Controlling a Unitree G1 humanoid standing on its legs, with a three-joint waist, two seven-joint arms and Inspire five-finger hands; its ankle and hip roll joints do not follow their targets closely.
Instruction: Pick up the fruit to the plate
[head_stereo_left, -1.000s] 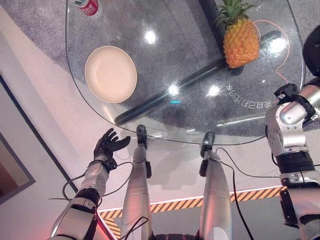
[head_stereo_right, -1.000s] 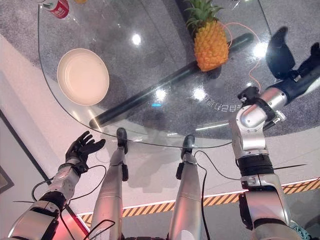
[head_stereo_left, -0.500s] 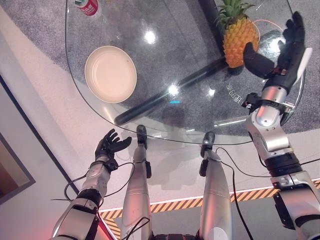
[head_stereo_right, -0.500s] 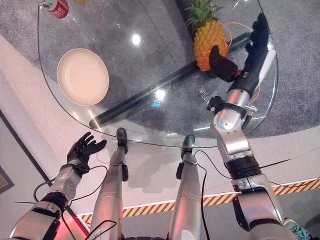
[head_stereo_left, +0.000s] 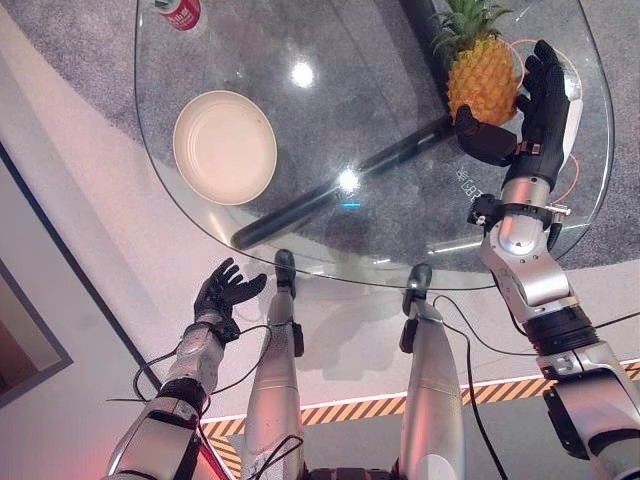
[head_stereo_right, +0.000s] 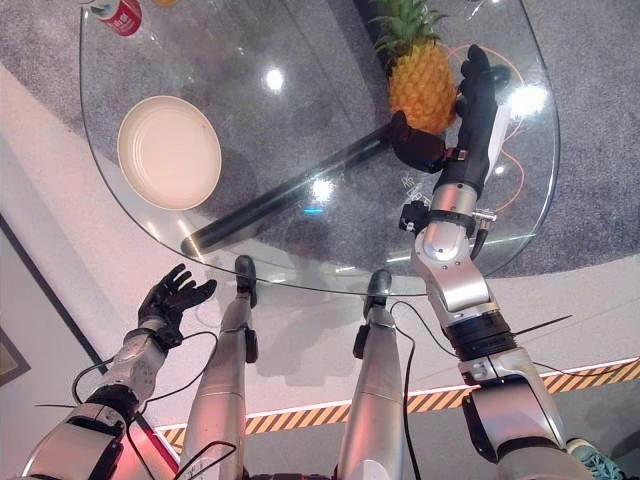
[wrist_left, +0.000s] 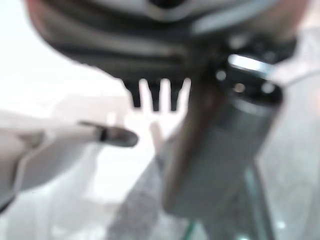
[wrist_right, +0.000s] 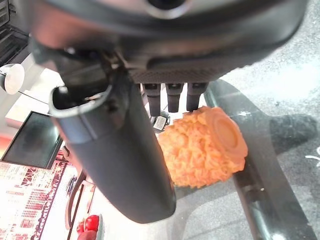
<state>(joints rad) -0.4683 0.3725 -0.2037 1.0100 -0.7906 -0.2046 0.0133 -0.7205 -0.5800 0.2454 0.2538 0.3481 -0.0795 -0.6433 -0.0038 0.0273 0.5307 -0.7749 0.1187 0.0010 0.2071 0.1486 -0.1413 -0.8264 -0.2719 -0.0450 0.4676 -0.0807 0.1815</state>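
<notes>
Orange pineapple (head_stereo_left: 481, 88) — right hand (head_stereo_left: 530, 110) now closer (fingers (head_stereo_left: 549, 78) apart), flanking it.

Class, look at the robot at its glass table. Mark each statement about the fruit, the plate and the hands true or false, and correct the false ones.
1. The pineapple lies on the plate. False: it stands on the glass table, far from the empty plate.
2. The right hand is open beside the pineapple. True.
3. The left hand holds a red can. False: it is open and empty, below the table's near edge.
4. A red can stands at the table's far edge. True.
</notes>
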